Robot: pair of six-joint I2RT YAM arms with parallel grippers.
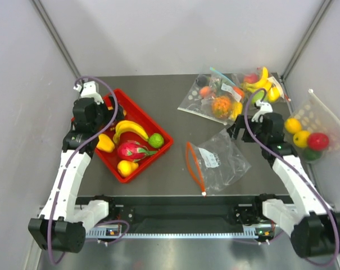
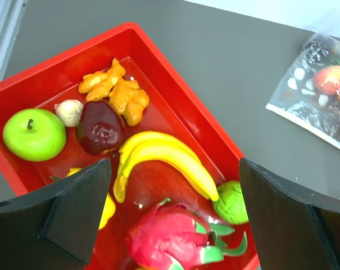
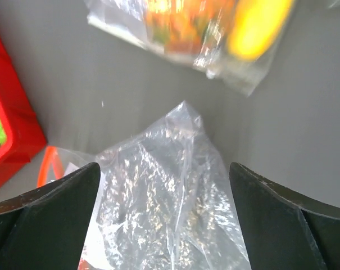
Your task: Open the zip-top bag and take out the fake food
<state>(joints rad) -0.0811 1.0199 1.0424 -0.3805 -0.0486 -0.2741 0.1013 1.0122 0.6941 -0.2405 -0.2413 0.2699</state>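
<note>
Right gripper (image 3: 164, 169): fingers wide apart, holding nothing, poised over the zip-top bag (image 1: 220, 160). The bag lies limp and apparently empty right of centre, its orange zip strip (image 1: 193, 166) toward the left. Left gripper (image 2: 174, 169): fingers equally wide, above the red tray (image 2: 178, 84) at left, where the fake food (image 2: 34, 134) sits. The task looks nearly complete; the right arm should lift straight up, clear of the crinkly film. Grey table (image 1: 175, 95); pale walls (image 1: 170, 34); filled bags (image 1: 214, 101) far right.
</note>
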